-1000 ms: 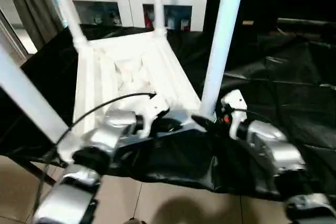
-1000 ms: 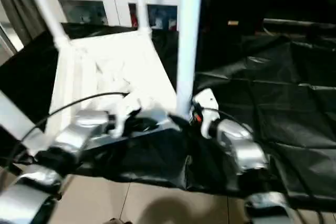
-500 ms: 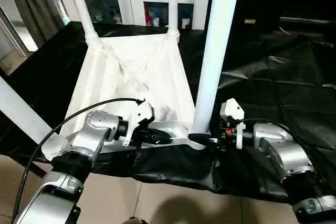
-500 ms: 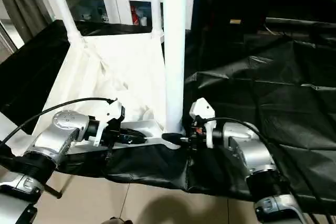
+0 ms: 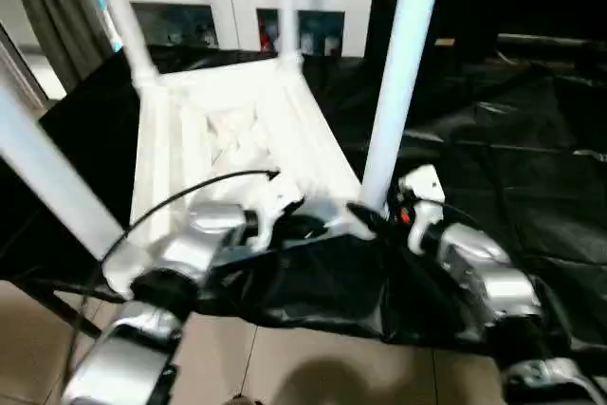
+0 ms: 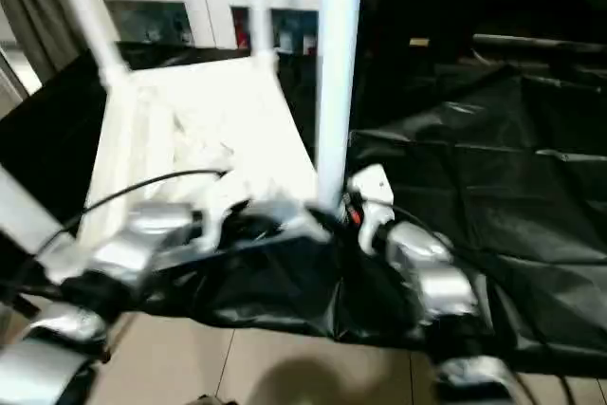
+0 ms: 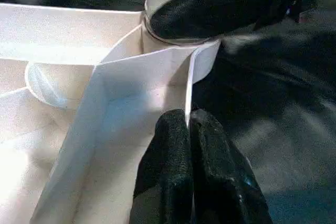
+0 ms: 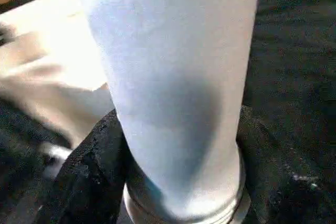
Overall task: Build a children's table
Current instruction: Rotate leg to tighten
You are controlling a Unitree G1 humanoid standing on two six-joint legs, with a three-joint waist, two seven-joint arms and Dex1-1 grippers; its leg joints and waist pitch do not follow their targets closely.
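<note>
Upside down on black-sheeted table, children's table (image 5: 237, 130): left gripper (image 7: 190, 124) jaws pinched on its near rim for steadying, right gripper (image 8: 173, 182) jaws apparently clasping near-corner leg (image 5: 394, 92) at socket for seating.

Both silver forearms reach forward and turn inward toward each other, wrists nearly level. The left hand (image 7: 190, 129) has its two black fingers (image 7: 165, 166) pressed tight together, pinching the thin edge of the white table top (image 7: 131, 82). The right hand (image 8: 178, 145) seems to clasp the base of the near white leg (image 8: 173, 77), one finger on either side.
</note>
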